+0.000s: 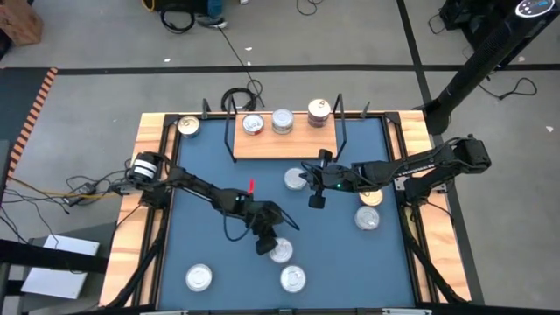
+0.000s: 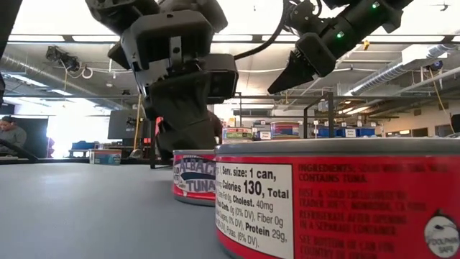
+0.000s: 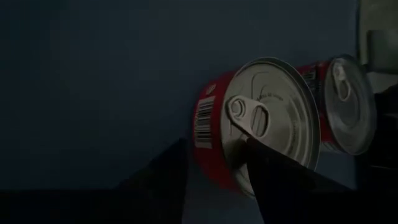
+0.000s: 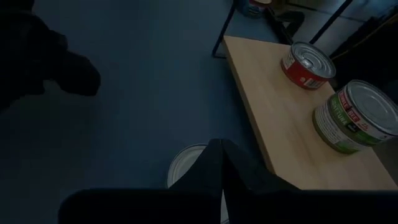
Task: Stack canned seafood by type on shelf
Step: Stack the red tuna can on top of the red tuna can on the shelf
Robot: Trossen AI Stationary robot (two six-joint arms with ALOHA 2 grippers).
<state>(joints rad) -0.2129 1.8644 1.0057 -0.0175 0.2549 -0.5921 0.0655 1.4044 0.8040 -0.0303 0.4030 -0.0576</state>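
Left gripper [image 1: 267,243] down low at the near middle of the blue table [image 1: 210,227], fingers [image 3: 273,186] parted to either side of a red-labelled tin [image 3: 261,121], one finger across its silver lid, not visibly clamped yet. Second tin [image 3: 345,102] just beside the first, nearly touching. Right gripper [image 1: 317,194] hanging above the table just near of the shelf [image 1: 280,140], fingers clenched together on nothing, a loose tin [image 1: 294,179] below and beside it. Three tins standing on the far shelf: a red one [image 4: 306,64], a green-labelled one [image 4: 354,121], and a taller stack at the right end [image 1: 318,112]. Likely trouble: a finger riding on the lid instead of the side wall, slipping off as the grip tightens and knocking the tin into its neighbour; or the neighbour dragged along on the lift. Also a crowded route to the shelf, with the right arm lying across the middle and black wire uprights [image 1: 339,118] at the shelf ends. Open room in the small gap between the middle and right-end tins on the shelf board and over the bare left side of the table; more tins scattered near the near edge and right side.
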